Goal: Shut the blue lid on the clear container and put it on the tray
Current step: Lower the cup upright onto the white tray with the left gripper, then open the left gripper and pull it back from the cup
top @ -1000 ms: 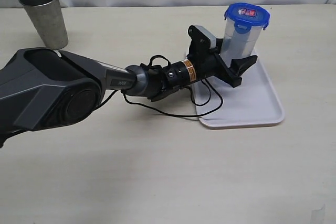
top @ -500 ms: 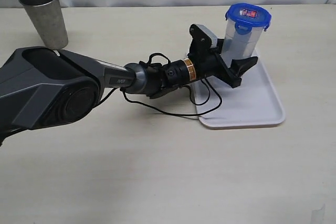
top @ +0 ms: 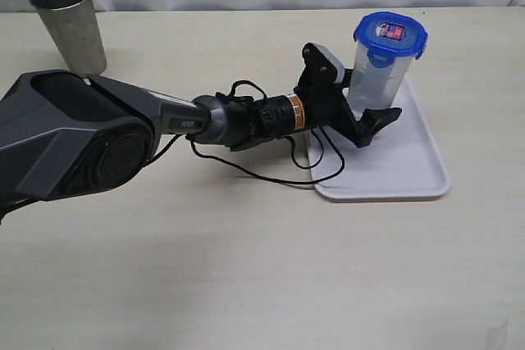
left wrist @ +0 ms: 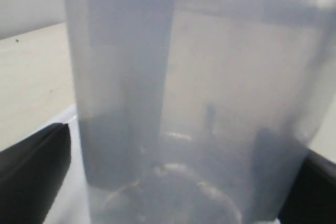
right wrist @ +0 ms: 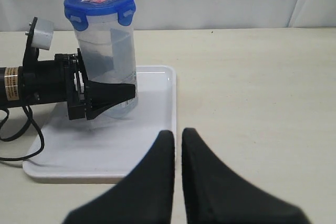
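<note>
Bench (top: 246, 268): white tray (top: 410, 171) carries the clear container (top: 379, 78), blue lid (top: 390, 34) on top. Left pincer (top: 373, 106) flanks its lower part, jaws spread. Grey metal cup (top: 71, 26) stands well apart.

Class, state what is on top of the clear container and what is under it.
The blue lid is on top. The tray lies under it. The left gripper hides part of the container's base.

The pale worktop (top: 246, 284) is carrying the white tray (top: 410, 171) toward its right side and a steel cup (top: 72, 26) standing upright at its far left.
</note>
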{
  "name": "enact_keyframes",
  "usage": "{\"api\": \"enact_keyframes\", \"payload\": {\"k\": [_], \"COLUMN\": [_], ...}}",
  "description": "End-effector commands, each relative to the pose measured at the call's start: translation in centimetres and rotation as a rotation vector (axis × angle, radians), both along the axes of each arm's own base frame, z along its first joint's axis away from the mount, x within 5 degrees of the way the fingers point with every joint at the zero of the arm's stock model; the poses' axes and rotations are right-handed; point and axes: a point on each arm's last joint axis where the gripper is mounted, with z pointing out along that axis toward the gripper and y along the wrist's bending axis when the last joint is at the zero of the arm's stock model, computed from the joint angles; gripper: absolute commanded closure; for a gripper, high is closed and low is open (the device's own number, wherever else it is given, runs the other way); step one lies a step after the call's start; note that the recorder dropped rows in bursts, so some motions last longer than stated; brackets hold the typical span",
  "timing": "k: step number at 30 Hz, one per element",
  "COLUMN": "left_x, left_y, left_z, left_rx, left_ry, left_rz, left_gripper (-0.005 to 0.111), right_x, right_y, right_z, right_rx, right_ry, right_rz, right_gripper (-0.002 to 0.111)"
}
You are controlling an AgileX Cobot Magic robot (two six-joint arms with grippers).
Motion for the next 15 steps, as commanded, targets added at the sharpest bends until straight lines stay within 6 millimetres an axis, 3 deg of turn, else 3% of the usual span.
{"api": "enact_keyframes", "payload": {"k": [1,10,15], "left_x": [0.1,0.3,0.9], "left_y": [0.1,0.2,0.9], "left_z": [0.2,1.6,2.8], "left_rx": [-0.004,0.012,0.025], "left_ry": [0.004,-0.042,0.028], "left_rz": [0.004,-0.034,-0.046], "left_gripper": [0.014,0.014,0.014], "right_x": [0.0,0.0,0.0], "right_y": [-0.1,-0.1,-0.1], "right_z": [0.0,0.0,0.0], "right_rx": [-0.011,-0.011,-0.011], "right_ry": [-0.002,-0.002,-0.002], "right_rz": [-0.005,-0.005,-0.005], "right_gripper": [0.103,0.103,0.103]}}
